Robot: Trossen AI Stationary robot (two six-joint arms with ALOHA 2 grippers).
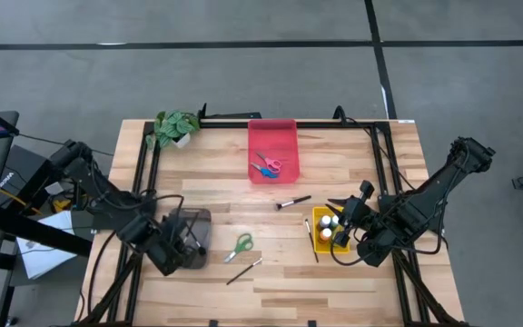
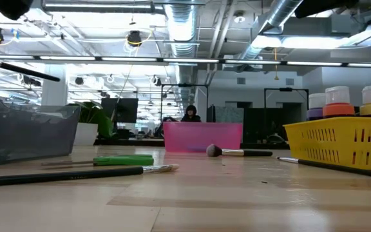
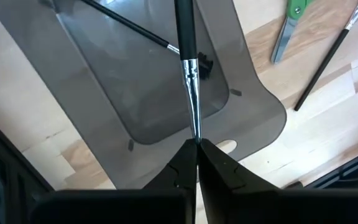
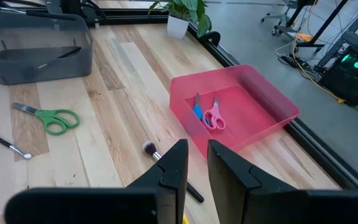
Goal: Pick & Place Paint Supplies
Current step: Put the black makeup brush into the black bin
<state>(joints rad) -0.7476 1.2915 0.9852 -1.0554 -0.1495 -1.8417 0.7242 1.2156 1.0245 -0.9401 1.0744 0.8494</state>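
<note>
Overhead looking down, table-level facing room, wrist cameras close, all but left wrist sharing red tray (image 1: 271,145)

We find no text, label, brand, number or sign that we can read in any of the views. The paint bottles (image 2: 337,102) in the yellow tray (image 2: 340,143) show us only coloured bands, with no lettering we can make out. The papers (image 1: 45,243) beside the table at its left edge are too small for us to read anything.
</note>
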